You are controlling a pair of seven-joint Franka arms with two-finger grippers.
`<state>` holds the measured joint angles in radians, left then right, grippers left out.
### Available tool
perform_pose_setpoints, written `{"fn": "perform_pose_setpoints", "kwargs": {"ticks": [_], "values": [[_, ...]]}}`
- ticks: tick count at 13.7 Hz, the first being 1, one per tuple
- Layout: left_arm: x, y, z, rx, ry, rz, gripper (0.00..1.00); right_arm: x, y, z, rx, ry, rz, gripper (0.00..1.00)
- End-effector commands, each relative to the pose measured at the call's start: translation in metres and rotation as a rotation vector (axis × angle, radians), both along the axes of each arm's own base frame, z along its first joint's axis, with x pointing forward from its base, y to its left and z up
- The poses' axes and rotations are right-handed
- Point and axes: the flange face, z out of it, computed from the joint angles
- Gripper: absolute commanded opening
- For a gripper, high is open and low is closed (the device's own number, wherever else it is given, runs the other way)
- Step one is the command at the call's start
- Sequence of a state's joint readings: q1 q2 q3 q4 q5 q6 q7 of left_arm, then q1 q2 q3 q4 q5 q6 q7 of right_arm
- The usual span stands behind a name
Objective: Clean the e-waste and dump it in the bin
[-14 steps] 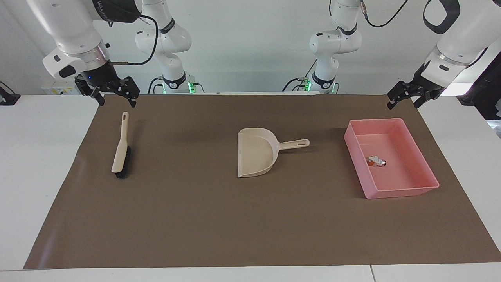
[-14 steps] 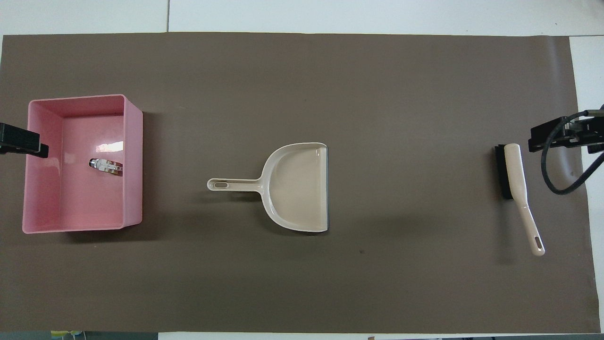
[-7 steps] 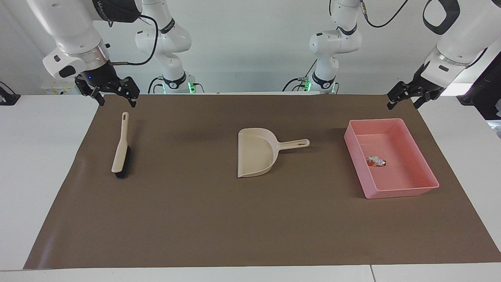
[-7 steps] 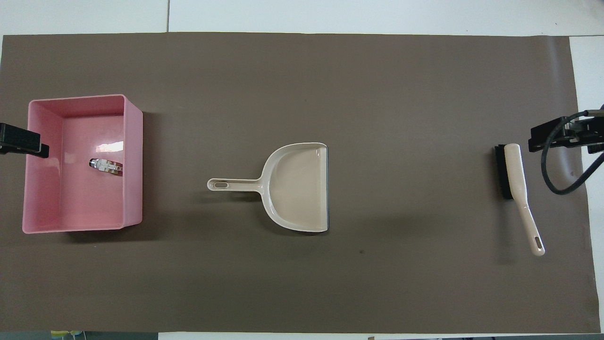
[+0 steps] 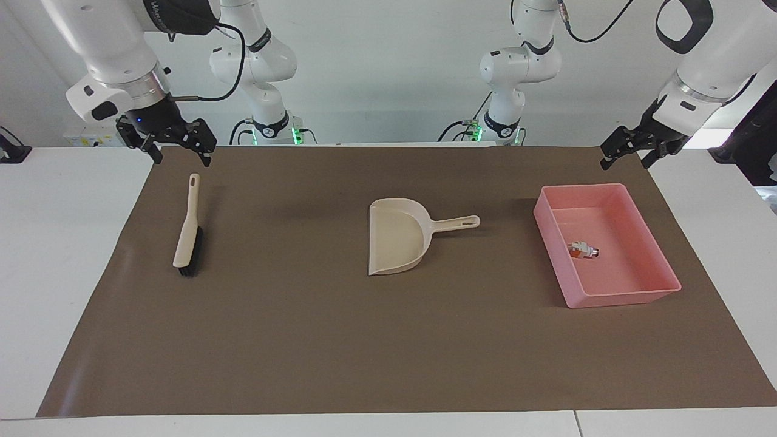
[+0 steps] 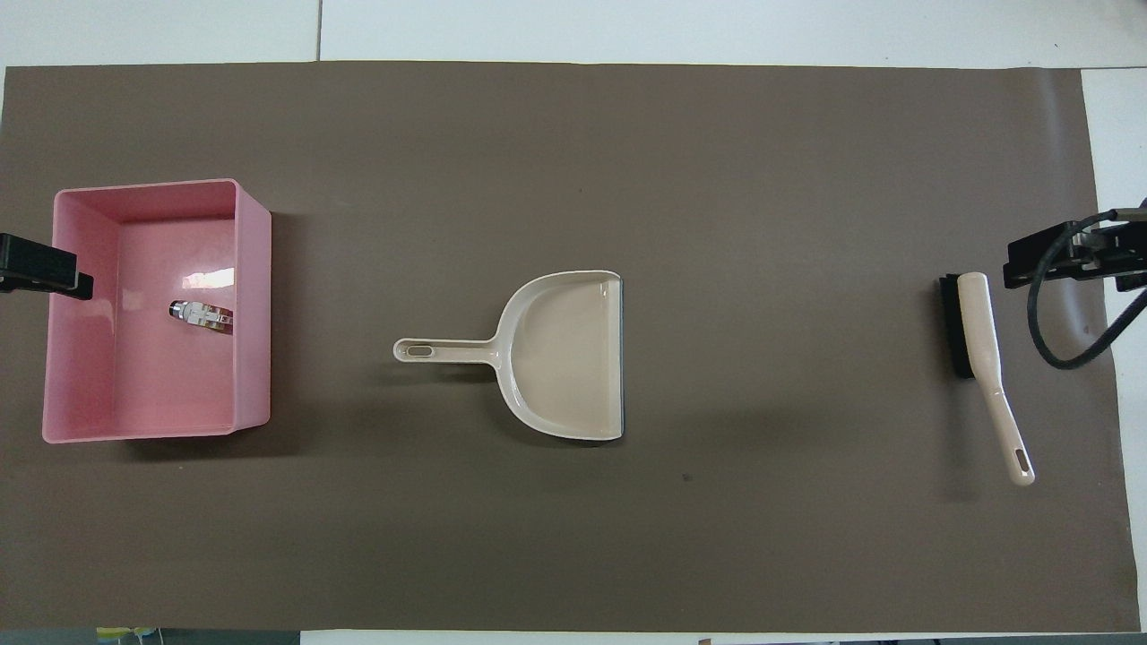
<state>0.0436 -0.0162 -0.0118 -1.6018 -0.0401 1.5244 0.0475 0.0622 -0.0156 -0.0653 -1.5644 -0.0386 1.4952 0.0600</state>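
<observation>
One piece of e-waste (image 5: 583, 249), a small white part with orange bits, lies on the floor of the bin (image 5: 607, 300), a shallow pink tray at the left arm's end of the brown mat. The overhead view shows the same e-waste (image 6: 202, 315) inside the bin (image 6: 255, 313). My left gripper (image 5: 625, 161) hangs open and empty over the mat's edge beside the bin, and only its tip (image 6: 45, 273) shows from above. My right gripper (image 5: 182, 159) is open and empty above the bristle end of the brush, apart from it.
A beige dustpan (image 5: 397, 237) lies empty at the mat's middle, its handle pointing toward the bin. A beige brush with black bristles (image 5: 187, 230) lies at the right arm's end. Bare white table (image 5: 61, 273) surrounds the brown mat (image 5: 388, 352).
</observation>
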Motion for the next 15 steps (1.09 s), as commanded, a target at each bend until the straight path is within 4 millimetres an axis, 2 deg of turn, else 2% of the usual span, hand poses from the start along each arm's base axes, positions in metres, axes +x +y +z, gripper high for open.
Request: {"fn": "perform_pose_setpoints", "kwargs": {"ticks": [1,15], "values": [[-0.0039,0.0016,-0.0004,-0.008,-0.011,0.007,1.00,-0.0013,-0.0005,0.0005,0.019,-0.005,-0.008,1.00],[-0.0029,-0.0041,0.0005,-0.008,-0.015,0.001,1.00,-0.0072,0.0029,-0.0012,0.021,0.029,-0.005,1.00]]}}
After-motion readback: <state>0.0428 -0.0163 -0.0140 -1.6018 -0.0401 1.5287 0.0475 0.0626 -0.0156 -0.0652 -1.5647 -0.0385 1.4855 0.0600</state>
